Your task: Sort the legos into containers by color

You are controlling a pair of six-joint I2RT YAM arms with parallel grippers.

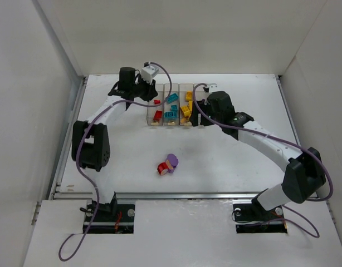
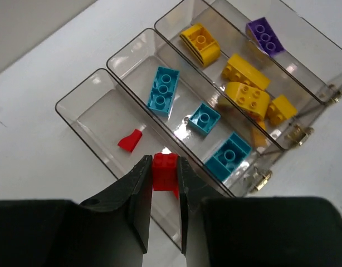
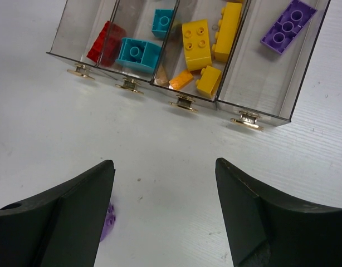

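- Left gripper (image 2: 162, 177): fingers are closed tight on a red brick (image 2: 165, 167), clamped by its two side faces with the studs toward the wrist camera.
- Containers (image 2: 76, 88): four clear bins are joined in a row at the far middle of the table (image 1: 226, 161). The held brick hangs over the leftmost bin, close to the wall it shares with the next bin.
- Small red piece (image 2: 131, 141): lies on the floor of that leftmost bin.
- Teal bricks (image 2: 162, 89), yellow bricks (image 2: 246, 69), purple brick (image 2: 264, 36): each colour is in its own bin, in that order rightward.
- Right gripper (image 3: 164, 167): jaws stand wide apart and hold nothing. It hovers over the near end of the rightmost bin.
- Red-and-purple clump (image 1: 167, 164): sits on open table well apart from the bins, unsorted.
- Handling note (judgement): the step in hand looks like dropping the red brick.
  - Shift toward the middle of the red bin, away from the shared wall.
  - Lower it below the rim.
  - Open only enough to free it.
  - Lift straight up so nothing bounces into the teal bin.
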